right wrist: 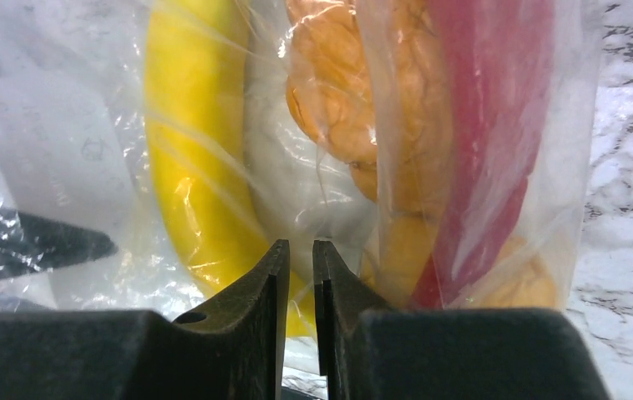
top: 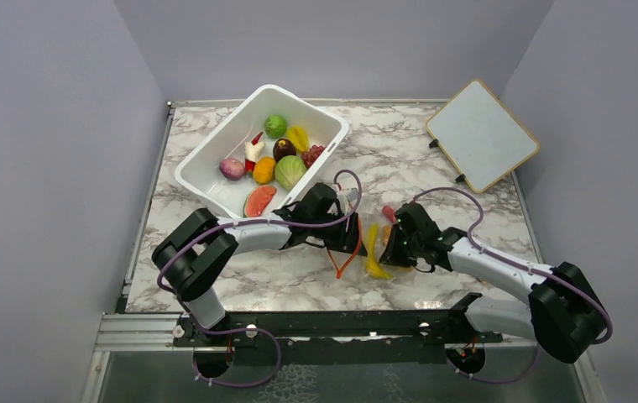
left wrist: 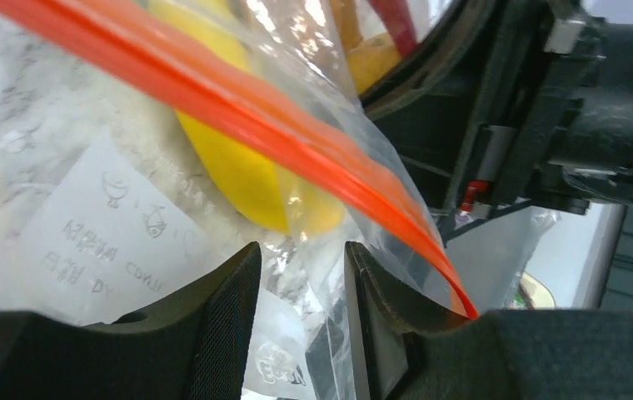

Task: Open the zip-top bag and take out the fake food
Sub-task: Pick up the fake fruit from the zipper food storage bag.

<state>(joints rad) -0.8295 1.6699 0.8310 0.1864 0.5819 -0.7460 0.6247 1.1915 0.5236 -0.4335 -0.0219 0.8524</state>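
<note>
The clear zip-top bag (top: 372, 239) lies on the marble table between my two grippers, its orange-red zip strip (top: 345, 262) hanging loose at the left. Inside it are a yellow banana (right wrist: 188, 167), an orange fruit (right wrist: 338, 92) and a red piece (right wrist: 480, 125). My left gripper (left wrist: 301, 258) is part open, with loose bag film (left wrist: 313, 275) in the gap, just below the strip (left wrist: 213, 92) and the banana (left wrist: 230, 167). My right gripper (right wrist: 299, 250) is pinched almost shut on the bag film at the opposite side.
A white tub (top: 194, 164) at the back left holds a watermelon slice (top: 259, 201), an orange (top: 264, 170), a red-and-white piece (top: 253, 149), cabbage, lime, onion and grapes. A white board (top: 482, 134) leans at the back right. The right arm (left wrist: 563, 125) is close to my left fingers.
</note>
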